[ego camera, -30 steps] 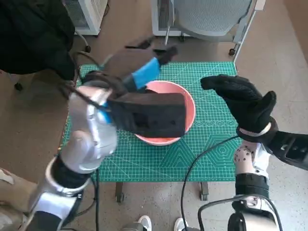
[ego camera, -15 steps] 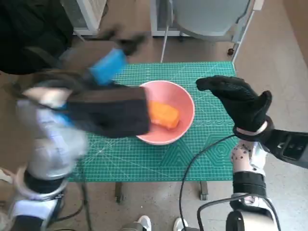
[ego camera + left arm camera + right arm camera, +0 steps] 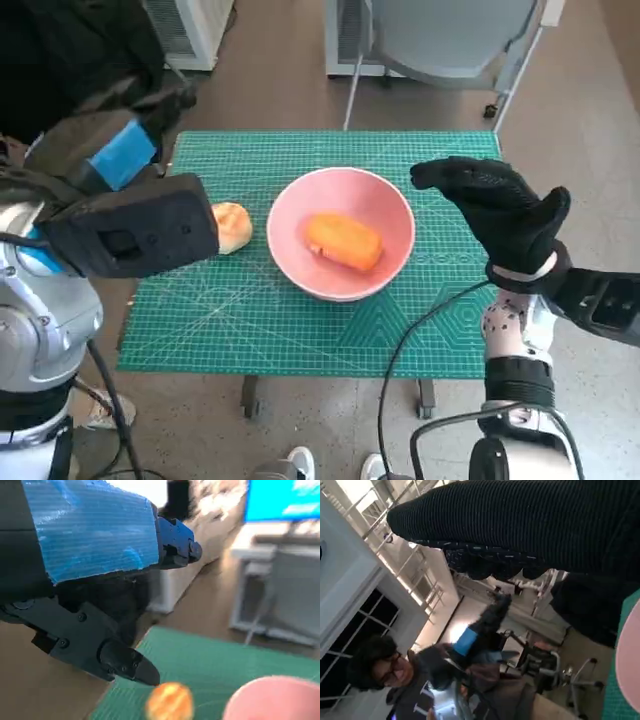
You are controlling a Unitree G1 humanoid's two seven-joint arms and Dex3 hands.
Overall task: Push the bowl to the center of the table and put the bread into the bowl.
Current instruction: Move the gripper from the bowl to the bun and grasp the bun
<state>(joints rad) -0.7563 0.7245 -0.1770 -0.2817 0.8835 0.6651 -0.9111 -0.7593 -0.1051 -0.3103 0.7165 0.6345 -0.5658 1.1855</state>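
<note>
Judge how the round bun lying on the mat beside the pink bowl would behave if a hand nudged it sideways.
The bun looks domed and rounded, so it would probably roll or wobble rather than slide straight. It seems small beside the bowl, so likely light and easily shifted. Its soft-looking crust suggests it may dent under a firm press.

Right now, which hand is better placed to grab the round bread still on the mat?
Left. The left hand hovers empty just beside the round bread, left of the bowl. The right hand would probably have to cross over the bowl.
</note>
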